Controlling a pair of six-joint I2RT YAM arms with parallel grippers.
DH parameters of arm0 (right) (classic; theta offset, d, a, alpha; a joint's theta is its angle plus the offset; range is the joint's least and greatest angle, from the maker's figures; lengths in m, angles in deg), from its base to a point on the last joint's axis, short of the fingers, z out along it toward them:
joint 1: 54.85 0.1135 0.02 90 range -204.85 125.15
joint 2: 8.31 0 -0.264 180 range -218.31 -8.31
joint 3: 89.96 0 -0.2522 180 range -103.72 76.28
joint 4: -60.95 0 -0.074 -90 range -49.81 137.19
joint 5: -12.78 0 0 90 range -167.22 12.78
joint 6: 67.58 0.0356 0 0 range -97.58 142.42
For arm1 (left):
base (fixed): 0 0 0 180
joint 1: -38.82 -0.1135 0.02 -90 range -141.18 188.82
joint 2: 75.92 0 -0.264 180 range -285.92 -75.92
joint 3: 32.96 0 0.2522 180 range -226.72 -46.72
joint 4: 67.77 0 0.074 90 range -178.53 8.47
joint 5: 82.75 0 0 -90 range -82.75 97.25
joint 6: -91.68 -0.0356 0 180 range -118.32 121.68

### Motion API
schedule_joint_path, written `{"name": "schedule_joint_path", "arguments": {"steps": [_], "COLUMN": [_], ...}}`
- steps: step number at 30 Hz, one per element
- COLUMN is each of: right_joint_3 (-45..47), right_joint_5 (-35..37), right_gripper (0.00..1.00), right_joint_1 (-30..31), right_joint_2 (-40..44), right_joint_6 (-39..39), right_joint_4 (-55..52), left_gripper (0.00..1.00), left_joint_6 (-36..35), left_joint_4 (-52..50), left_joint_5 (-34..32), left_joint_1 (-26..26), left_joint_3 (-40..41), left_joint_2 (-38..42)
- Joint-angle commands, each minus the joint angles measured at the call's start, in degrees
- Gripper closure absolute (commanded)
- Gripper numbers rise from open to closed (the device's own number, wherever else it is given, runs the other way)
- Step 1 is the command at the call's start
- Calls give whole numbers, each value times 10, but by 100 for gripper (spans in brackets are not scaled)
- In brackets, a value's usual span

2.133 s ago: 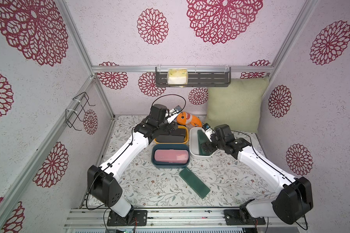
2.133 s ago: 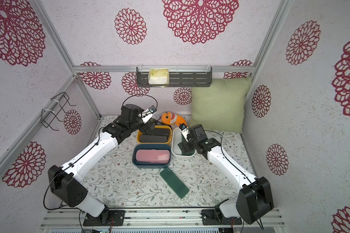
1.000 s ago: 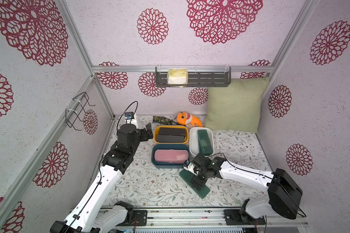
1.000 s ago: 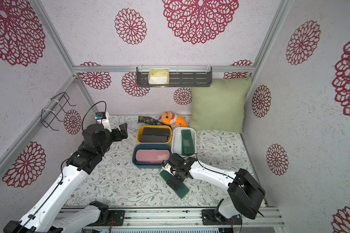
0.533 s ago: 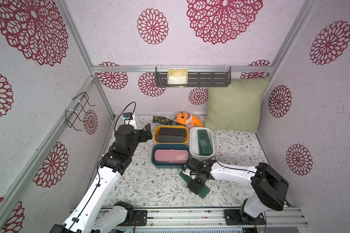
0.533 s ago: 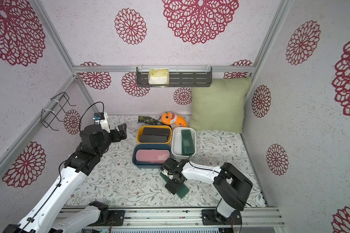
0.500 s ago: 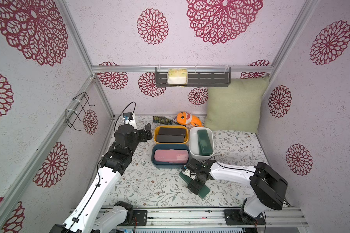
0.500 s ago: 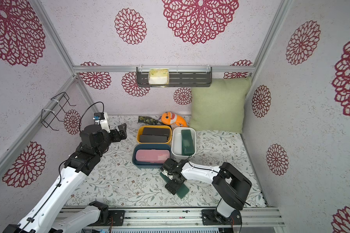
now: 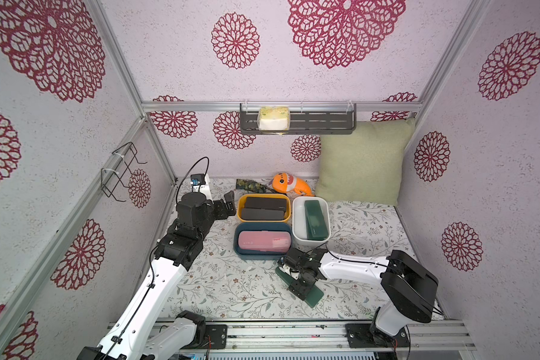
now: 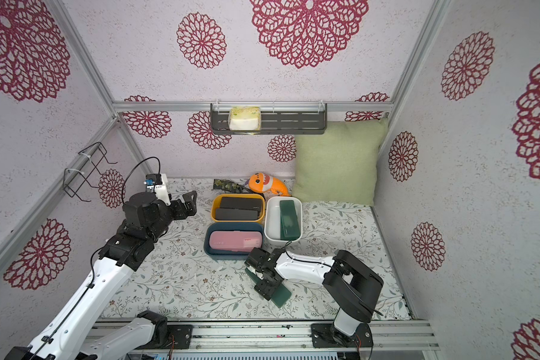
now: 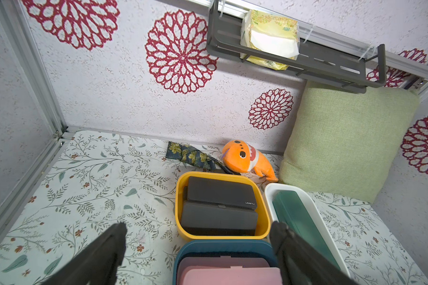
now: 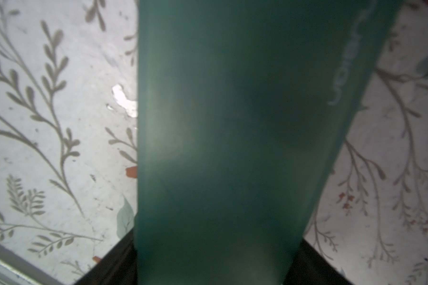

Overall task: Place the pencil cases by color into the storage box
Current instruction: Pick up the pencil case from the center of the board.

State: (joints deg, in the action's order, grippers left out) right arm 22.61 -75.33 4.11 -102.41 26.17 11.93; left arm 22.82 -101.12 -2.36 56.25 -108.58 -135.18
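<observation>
Item: green pencil case (image 12: 232,123): flat, matte, long rectangle, rounded corners; lies diagonally on floral tabletop (image 9: 231,290) near blue tub (image 9: 262,257), right hand (image 9: 302,283) closing across its long sides. Left hand (image 9: 229,204) spread wide, empty, well apart.

Three tubs (image 9: 262,255) mid-table, cases (image 9: 264,204) inside; loose case (image 9: 314,296) before them; plush toy (image 9: 289,184), cushion (image 9: 362,162) behind.

Bright, soft light comes from overhead. In both top views only faint shadows lie on the floral-patterned table (image 9: 231,290) (image 10: 184,280), and the picture stretches toward its corners. In the right wrist view the dark green flat pencil case (image 12: 232,135) is blurred, with a dull sheen and a small white glare spot just beside it.
</observation>
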Motion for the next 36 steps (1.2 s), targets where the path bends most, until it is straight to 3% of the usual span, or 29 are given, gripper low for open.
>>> {"name": "schedule_joint_path", "arguments": {"steps": [1, 12, 23, 30, 36], "right_joint_3": [1, 3, -4, -57, -116], "right_joint_5": [21, 1, -31, 44, 110], "right_gripper": [33, 52, 52, 49, 50], "right_joint_1": [5, 15, 37, 19, -51], "right_joint_2": [1, 60, 138, 156, 128], "right_joint_6": [4, -20, -34, 6, 48], "right_joint_4": [-16, -18, 24, 50, 55], "left_gripper": [3, 3, 3, 3, 3], "left_joint_6": [4, 6, 28, 29, 11], "left_joint_4": [0, -12, -63, -73, -89], "left_joint_5": [14, 26, 31, 33, 33], "left_joint_1": [-5, -6, -6, -7, -9], "left_joint_3": [-5, -10, -47, -49, -64], "left_joint_2": [3, 19, 38, 36, 22]}}
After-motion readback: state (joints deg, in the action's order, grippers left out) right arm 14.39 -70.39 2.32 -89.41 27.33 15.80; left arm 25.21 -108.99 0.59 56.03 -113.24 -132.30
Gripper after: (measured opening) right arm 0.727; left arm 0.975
